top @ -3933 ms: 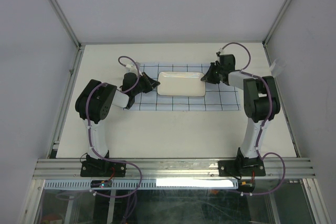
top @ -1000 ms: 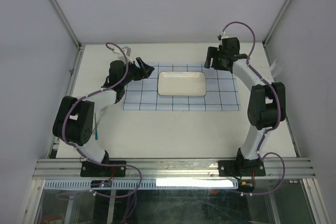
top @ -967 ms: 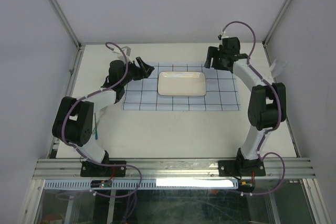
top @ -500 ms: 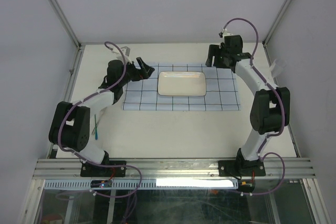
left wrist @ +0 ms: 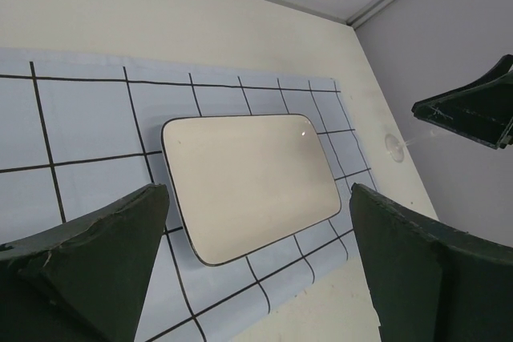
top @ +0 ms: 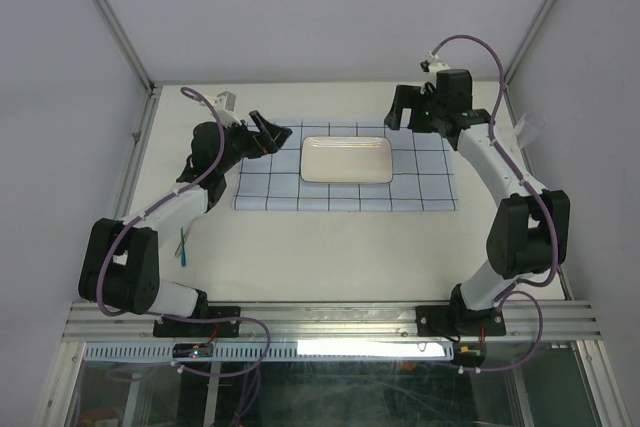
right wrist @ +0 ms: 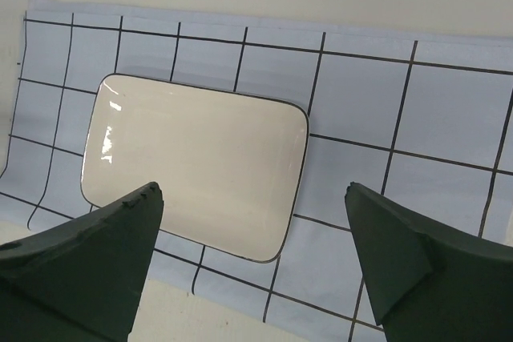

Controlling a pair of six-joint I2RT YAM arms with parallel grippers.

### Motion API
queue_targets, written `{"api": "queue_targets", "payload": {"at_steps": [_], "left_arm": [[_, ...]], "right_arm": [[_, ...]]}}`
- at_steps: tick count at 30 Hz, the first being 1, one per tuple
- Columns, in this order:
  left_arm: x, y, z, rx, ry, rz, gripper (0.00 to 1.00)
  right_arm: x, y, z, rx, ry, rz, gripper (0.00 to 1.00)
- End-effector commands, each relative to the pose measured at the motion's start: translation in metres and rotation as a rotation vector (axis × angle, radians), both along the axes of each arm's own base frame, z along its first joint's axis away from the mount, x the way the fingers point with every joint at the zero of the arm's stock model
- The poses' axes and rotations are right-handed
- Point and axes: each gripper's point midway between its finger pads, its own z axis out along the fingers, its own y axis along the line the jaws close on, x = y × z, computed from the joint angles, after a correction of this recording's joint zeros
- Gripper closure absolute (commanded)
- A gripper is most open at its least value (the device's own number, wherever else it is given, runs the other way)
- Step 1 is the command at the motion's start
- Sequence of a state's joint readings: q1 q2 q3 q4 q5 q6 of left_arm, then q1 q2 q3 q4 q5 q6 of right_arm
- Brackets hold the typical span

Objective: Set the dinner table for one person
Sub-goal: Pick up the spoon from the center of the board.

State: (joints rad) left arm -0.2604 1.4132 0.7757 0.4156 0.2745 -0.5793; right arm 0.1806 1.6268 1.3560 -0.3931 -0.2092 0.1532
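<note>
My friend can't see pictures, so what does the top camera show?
A white rectangular plate lies on a pale-blue checked cloth on a cream table. The robot's left claw and right claw are open and empty, one on either side of the plate.

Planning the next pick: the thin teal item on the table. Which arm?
Left. The thin teal item lies on the left side of the dinner table, beside the left arm. The left hand is open over the cloth's far-left corner; the right hand, also open, is across the plate.
</note>
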Motion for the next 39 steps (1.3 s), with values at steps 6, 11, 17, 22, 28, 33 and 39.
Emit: {"api": "queue_targets", "payload": {"at_steps": [6,11,17,22,28,33,39], "left_arm": [[-0.012,0.003,0.028,-0.147,-0.048,-0.053,0.01],[-0.013,0.007,0.025,-0.116,-0.047,-0.044,0.01],[-0.017,0.01,0.03,-0.07,-0.066,-0.05,0.01],[-0.017,0.009,0.027,-0.036,-0.062,-0.071,0.01],[-0.015,0.019,0.018,0.014,-0.051,-0.021,0.01],[-0.012,0.026,0.014,0.042,-0.045,0.015,0.01],[-0.008,0.027,0.012,0.051,-0.032,0.024,0.01]], "right_arm": [[-0.01,0.016,0.046,0.102,-0.136,0.046,0.0],[-0.016,0.027,0.043,0.132,-0.103,0.1,0.0],[-0.02,0.036,0.031,0.029,-0.094,0.129,0.0],[-0.022,0.041,0.026,0.013,-0.07,0.157,0.0],[-0.022,0.041,0.037,-0.009,-0.087,0.165,0.0],[-0.022,0.039,0.034,-0.017,-0.082,0.16,0.01],[-0.02,0.034,0.024,-0.034,-0.061,0.137,0.02]]}}
